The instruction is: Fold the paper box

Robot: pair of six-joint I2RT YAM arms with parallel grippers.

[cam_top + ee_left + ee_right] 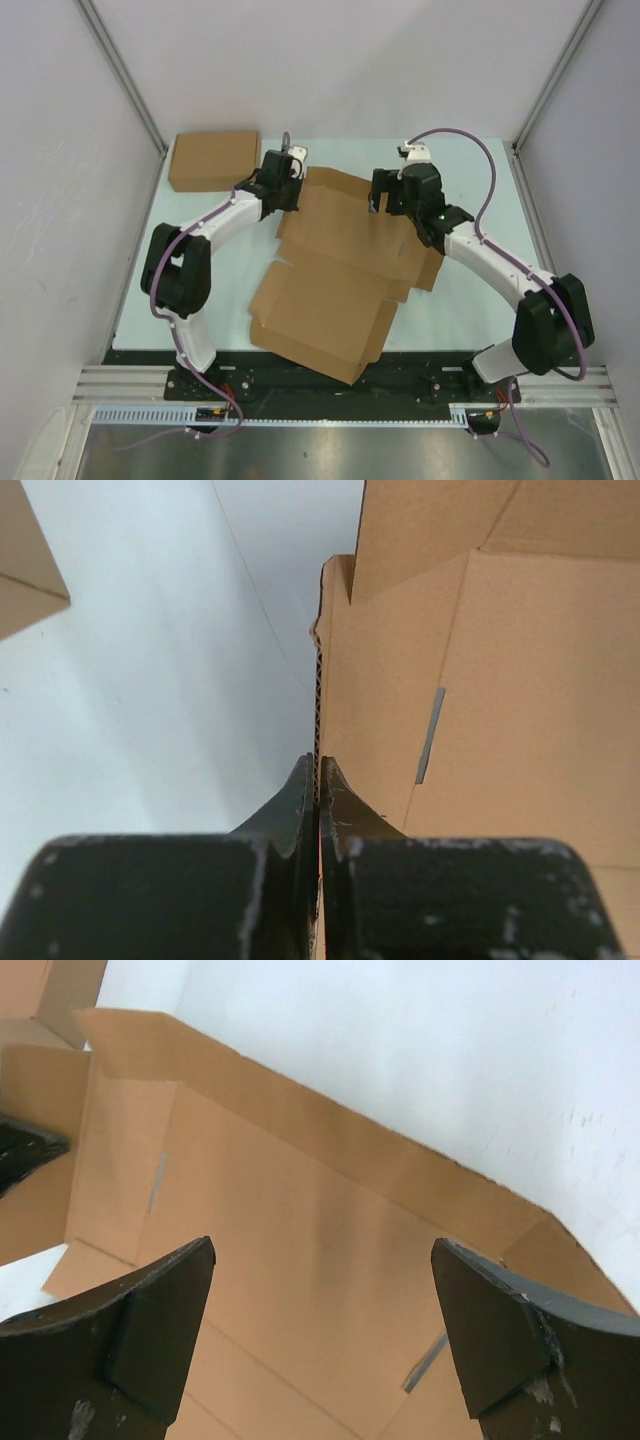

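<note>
We see the paper box (335, 280) as an unfolded brown sheet lying across the middle of the table (200, 260). Its long axis runs from the near edge between the two arm bases out toward the far side, turned a little off square. The far end of the sheet lies between the two claws, so the coming move depends on that end. The left gripper (290, 190) is at the sheet's far left edge. In its wrist view the fingers (300, 790) are pinched tight on the corrugated edge, which stands on end between them. The right gripper (385, 200) hangs over the far right part of the same panel, its jaws spread wide with nothing between them. From its own camera (322, 1248) the cardboard lies straight below and ahead, and we cannot tell whether the fingertips touch it. We judge the left arm to be the holder and the right arm the nearer one for pressing or raising a flap on its side. The other box (212, 160), already made up, sits apart at the far left corner.
</note>
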